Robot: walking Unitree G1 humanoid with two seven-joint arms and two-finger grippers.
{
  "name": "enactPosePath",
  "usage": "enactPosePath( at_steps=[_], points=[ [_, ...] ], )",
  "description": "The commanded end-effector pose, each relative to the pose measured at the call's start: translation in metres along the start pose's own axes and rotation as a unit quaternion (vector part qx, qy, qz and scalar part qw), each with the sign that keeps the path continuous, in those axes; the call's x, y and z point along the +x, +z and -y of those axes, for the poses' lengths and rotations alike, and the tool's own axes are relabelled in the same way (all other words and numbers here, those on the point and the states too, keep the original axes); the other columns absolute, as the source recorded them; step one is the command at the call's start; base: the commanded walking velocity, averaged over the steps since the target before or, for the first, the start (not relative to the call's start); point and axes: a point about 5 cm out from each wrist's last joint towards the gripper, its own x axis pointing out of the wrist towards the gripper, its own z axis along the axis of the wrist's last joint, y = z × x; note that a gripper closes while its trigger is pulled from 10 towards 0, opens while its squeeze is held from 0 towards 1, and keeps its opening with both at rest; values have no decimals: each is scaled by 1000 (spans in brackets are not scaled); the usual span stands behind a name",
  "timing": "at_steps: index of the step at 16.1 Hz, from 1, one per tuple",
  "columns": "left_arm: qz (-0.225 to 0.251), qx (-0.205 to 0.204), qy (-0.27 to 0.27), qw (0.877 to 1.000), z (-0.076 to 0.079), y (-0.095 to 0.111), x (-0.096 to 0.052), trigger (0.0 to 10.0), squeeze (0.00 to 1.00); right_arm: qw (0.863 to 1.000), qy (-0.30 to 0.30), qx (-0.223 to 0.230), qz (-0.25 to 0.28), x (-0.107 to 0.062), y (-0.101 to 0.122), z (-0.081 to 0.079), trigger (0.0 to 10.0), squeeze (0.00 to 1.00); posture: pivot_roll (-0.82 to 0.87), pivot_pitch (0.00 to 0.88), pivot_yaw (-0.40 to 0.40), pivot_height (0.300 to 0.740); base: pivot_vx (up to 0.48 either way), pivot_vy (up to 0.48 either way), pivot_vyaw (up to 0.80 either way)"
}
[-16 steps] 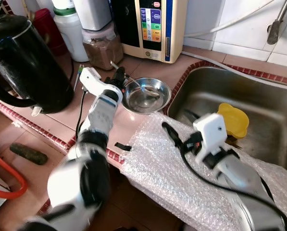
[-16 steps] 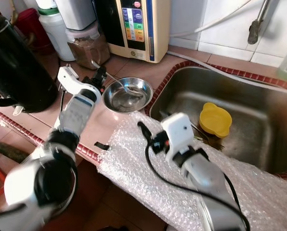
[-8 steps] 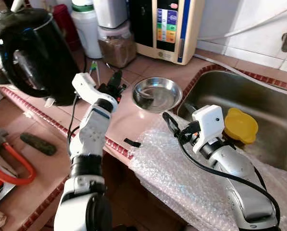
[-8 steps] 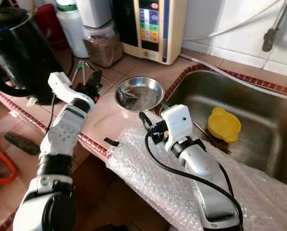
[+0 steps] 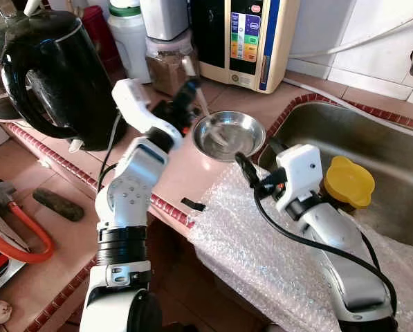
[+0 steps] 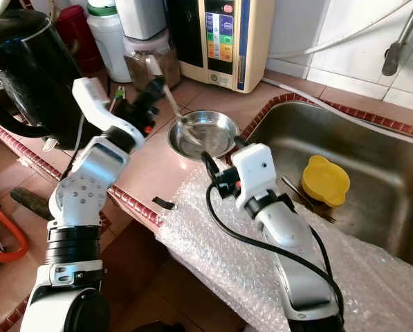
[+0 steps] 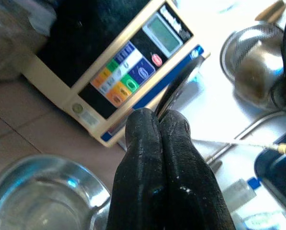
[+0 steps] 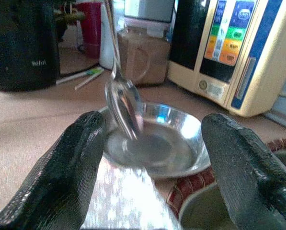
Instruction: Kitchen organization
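Observation:
A steel spoon (image 6: pixel 173 104) stands tilted, its tip down inside the shallow steel bowl (image 5: pixel 228 135) on the tiled counter. My left gripper (image 6: pixel 153 88) is shut on the spoon's handle, above the bowl's left rim. In the left wrist view the pressed-together fingers (image 7: pixel 147 143) pinch the thin handle (image 7: pixel 178 88). My right gripper (image 5: pixel 258 158) hovers open just in front of the bowl, over the bubble wrap (image 5: pixel 261 256). The right wrist view has the spoon (image 8: pixel 124 103) and the bowl (image 8: pixel 157 143) between its spread fingers (image 8: pixel 61 167).
A black kettle (image 5: pixel 54 76) stands left of the left arm. A jar of brown powder (image 5: pixel 168 59) and a water machine (image 5: pixel 244 34) line the back. The steel sink (image 5: pixel 372 138) on the right holds a yellow lid (image 5: pixel 348 181). Tools lie on the lower ledge (image 5: pixel 26 228).
My left gripper has risen from the counter toward the bowl, lifting the spoon's handle upright. The right gripper stays in front of the bowl. The camera has shifted.

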Motion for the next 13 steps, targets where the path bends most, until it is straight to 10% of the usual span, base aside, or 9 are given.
enactPosePath(
  at_steps=[1, 12, 13],
  points=[
    [-3, -23, -28, 999, 14, -8, 3, 0, 0, 1000, -1, 5, 2, 2, -1, -1, 10000, 51, -166, 101, 106, 740, 0, 0, 0],
    [-87, -40, -108, 990, 51, -32, -9, 0, 0, 998, 41, 2, 51, 58, 13, -3, 10000, 0, -45, 140, 88, 740, 0, 0, 0],
    [-93, -43, -112, 988, 54, -35, -11, 0, 0, 998, 42, -1, 55, 64, 14, -2, 0, 0, -43, 139, 84, 740, 0, 0, 0]
  ],
)
